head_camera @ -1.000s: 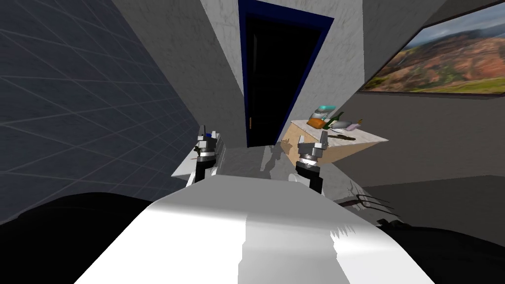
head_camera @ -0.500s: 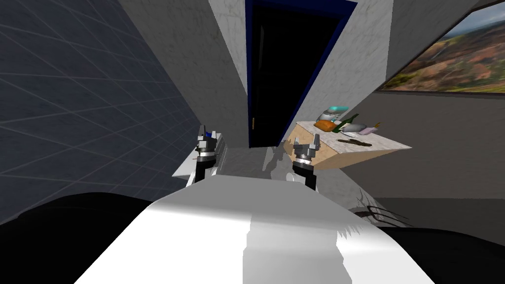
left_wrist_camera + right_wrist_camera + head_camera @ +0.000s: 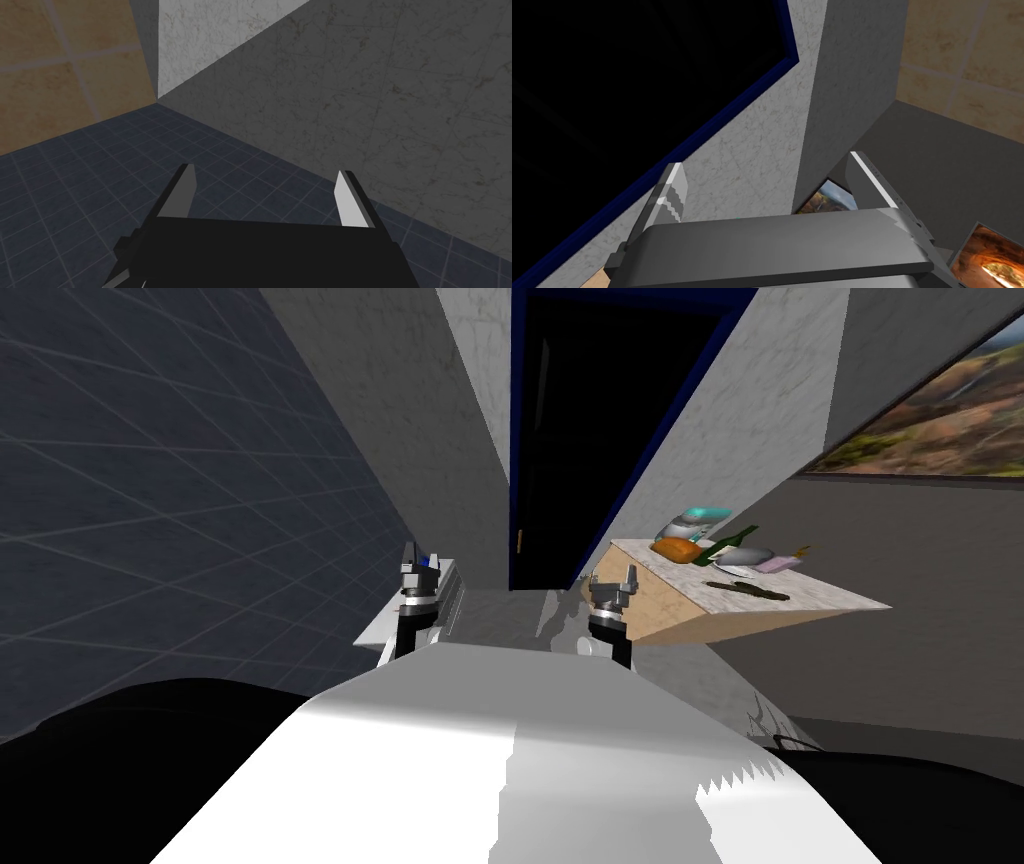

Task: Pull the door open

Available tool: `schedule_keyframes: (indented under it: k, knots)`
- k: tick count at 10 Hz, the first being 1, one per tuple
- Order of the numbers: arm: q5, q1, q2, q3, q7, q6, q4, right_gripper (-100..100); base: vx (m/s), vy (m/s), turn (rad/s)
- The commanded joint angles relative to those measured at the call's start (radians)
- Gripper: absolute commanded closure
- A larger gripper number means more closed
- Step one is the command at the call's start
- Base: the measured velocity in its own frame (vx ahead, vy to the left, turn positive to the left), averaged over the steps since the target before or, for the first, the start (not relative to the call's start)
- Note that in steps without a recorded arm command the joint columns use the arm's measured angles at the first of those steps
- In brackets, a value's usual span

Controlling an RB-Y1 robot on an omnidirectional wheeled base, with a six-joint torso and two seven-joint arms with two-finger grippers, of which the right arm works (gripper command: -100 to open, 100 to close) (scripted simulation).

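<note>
We face the door (image 3: pixel 600 418), a black expanse in a dark blue frame (image 3: pixel 727 116) straight ahead between pale marbled walls (image 3: pixel 440 398). Its leaf cannot be told from the blackness, and only a small light handle (image 3: pixel 519 541) low at the frame's left edge marks it. The likeliest trouble, as we judge it, starts there: the handle is tiny and hard against the frame, so thin blades reaching for it could strike the frame or slide off once the pull begins. We also stand square before the opening, so a door swinging toward us may meet our own arms. The tan table (image 3: pixel 700 613) juts in just beside the doorway on the right, near enough that a wide sweep of that arm could clip its corner and scatter what it carries. The left gripper (image 3: pixel 420 556) and right gripper (image 3: pixel 612 581) hang low before us, well short of the handle, both with blades spread and nothing between them. On the table stand a green bottle (image 3: pixel 730 541), a teal-topped vessel (image 3: pixel 700 520) and a grey dish (image 3: pixel 745 557); what any of them holds is too small to tell.
</note>
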Motion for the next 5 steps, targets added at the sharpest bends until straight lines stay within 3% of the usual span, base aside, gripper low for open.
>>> schedule_keyframes:
  k: [1,5]
  knots:
    - [-0.016,-0.012,-0.005,0.005,-0.028,-0.012,0.039,-100,0.102,0.022,0.117]
    - [-0.060,-0.050,-0.019,0.012,-0.100,-0.041,0.145,-100,0.102,0.001,0.120]
